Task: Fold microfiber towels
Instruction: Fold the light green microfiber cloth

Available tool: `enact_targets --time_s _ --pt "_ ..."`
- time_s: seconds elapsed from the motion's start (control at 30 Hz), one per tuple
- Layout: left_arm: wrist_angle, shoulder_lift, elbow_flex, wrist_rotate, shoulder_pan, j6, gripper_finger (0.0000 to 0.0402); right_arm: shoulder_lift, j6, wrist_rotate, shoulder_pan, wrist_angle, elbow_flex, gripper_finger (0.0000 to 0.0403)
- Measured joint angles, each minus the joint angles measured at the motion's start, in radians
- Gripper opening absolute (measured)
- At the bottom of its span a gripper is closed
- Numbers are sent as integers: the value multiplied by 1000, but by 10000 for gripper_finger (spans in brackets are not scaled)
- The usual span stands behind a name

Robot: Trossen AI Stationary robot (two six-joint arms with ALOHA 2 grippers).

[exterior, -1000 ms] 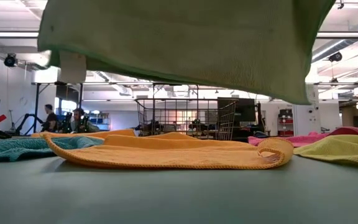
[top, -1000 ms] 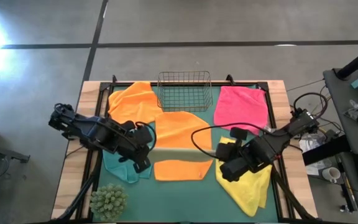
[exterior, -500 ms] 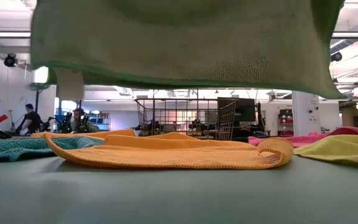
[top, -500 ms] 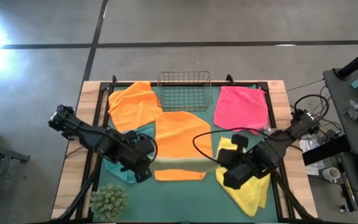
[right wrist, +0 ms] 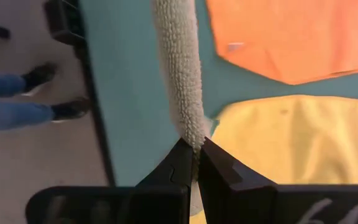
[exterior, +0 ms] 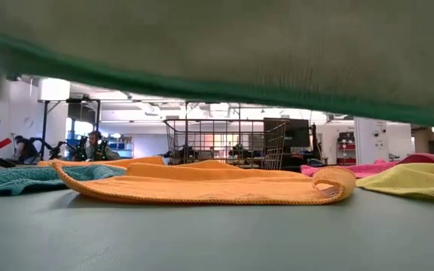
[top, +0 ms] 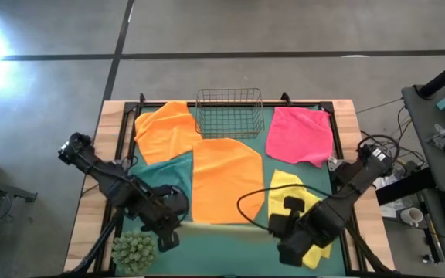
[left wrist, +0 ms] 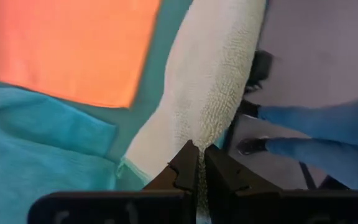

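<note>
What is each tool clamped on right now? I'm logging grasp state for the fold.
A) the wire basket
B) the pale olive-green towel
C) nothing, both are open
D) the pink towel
B: the left tool and the right tool are each shut on an edge of the pale olive-green towel, which hangs stretched between them above the table's near edge.

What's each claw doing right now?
Left claw: closed on one end of the pale green towel.
Right claw: closed on the other end of it, held up over the table's front edge.
</note>
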Motion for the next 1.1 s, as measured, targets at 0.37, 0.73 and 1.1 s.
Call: enact_targets --time_s 0.37,0.73,1.1 --pt "9 0 -1 46 -60 -26 0 7 96 1 65 154 9 8" --pt "81 0 -2 84 -84 -2 0 7 103 -1 77 141 52 8" --pt "64 0 -79 -83 -23 115 0 8 55 173 45 -71 42 8"
